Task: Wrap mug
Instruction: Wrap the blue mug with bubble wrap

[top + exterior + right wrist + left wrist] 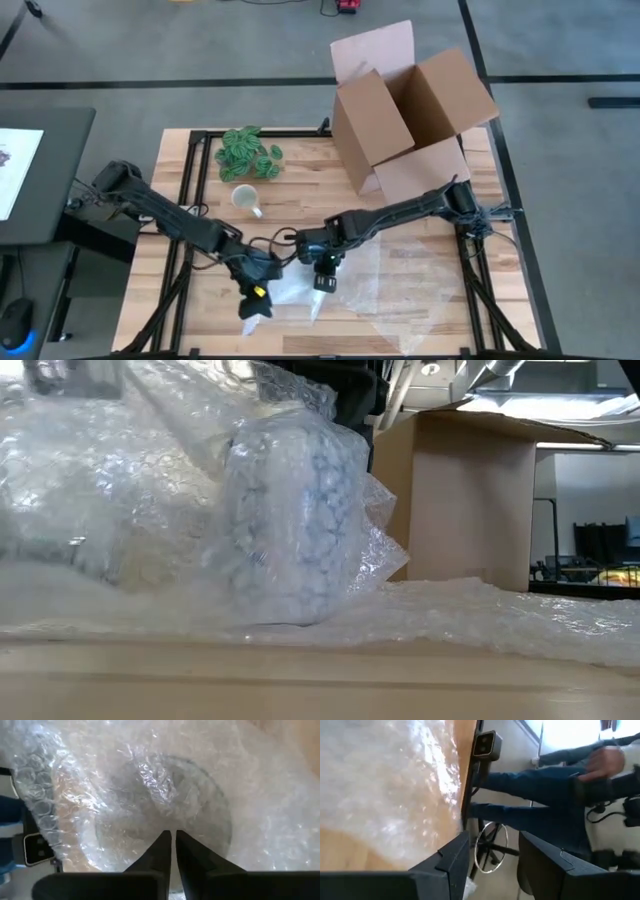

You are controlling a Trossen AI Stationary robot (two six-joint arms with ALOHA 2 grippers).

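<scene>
1. Left gripper (255, 305) is at the table's (300, 180) front edge, left of centre. Its fingers are apart and hold nothing, so the wrap has no hold on this side and may spring open.
2. Bubble wrap (380, 290) lies along the front edge. The wrapped mug (295, 520) stands upright in its left end, between both grippers. The wrap looks loose and nothing seals it.
3. Right gripper (325, 280) hangs over the wrapped mug w/ fingers together; whether they pinch film cannot be told. A pull up or sideways could tip the mug or drag it off the front edge.
4. Count, left to right: 1 green leafy thing (248, 155) near the back edge, 1 bare mug (244, 197), 1 wrapped mug, 1 sheet of wrap, 1 cardboard box (410, 110) at the back right corner.
</scene>
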